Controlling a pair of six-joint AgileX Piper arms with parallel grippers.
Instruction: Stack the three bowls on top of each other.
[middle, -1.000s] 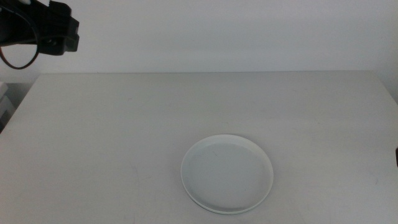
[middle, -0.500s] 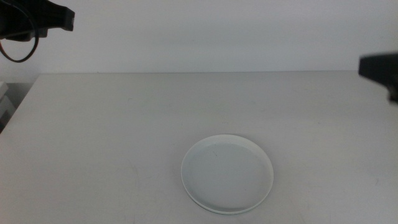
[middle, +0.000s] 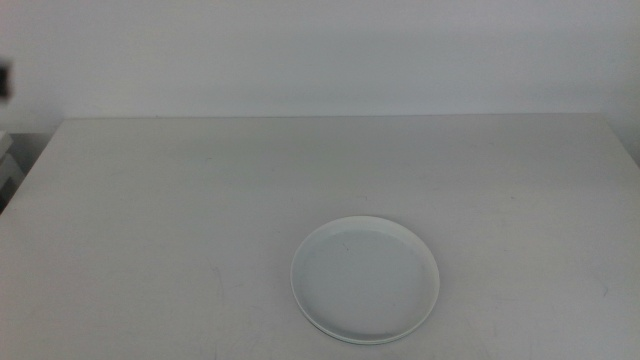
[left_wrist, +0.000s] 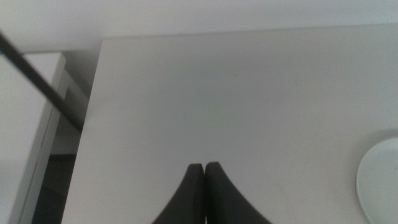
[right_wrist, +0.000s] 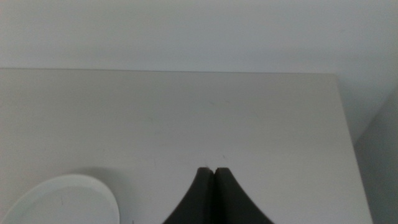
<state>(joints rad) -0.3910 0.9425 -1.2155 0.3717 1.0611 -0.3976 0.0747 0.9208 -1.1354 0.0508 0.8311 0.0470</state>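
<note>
A white bowl (middle: 365, 279) lies on the table (middle: 200, 200) at the front, right of centre. A second rim shows under its front edge, so it lies on top of at least one other dish. No mint green or blue-grey colour shows. The bowl's edge shows in the left wrist view (left_wrist: 380, 180) and in the right wrist view (right_wrist: 62, 202). My left gripper (left_wrist: 205, 167) is shut and empty, high over the table's left part. My right gripper (right_wrist: 213, 171) is shut and empty, high over the right part. Both are far from the bowl.
A dark sliver of the left arm (middle: 3, 80) shows at the middle view's left edge. A white shelf (left_wrist: 34, 106) and a dark cable (left_wrist: 37, 73) stand beyond the table's left edge. A pale wall rises behind the table.
The left arm has pulled back out of the upper left of the middle view. The right arm showed at the right edge half a second ago and is now gone. The bowl has not moved.
</note>
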